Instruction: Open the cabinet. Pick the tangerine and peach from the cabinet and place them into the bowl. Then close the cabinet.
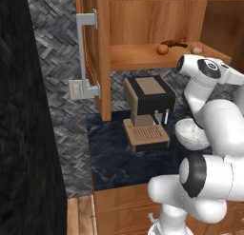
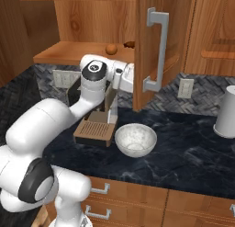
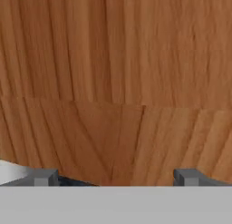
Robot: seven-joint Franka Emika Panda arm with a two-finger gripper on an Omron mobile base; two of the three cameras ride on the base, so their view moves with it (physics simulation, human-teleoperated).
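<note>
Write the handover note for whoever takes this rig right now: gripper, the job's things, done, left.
Gripper: open, empty, facing bare wood close up.
Cabinet: both doors swung open.
Tangerine and peach: on the cabinet shelf, apart, a dark brown item behind them.
Bowl: empty on the dark counter, right of the coffee machine.
Done: cabinet opened.
Left: move both fruits into the bowl, then close the doors.

Even, soft light is filling the rendered scene without glare. The wood grain up close in the hand view is looking blurred and soft.
</note>
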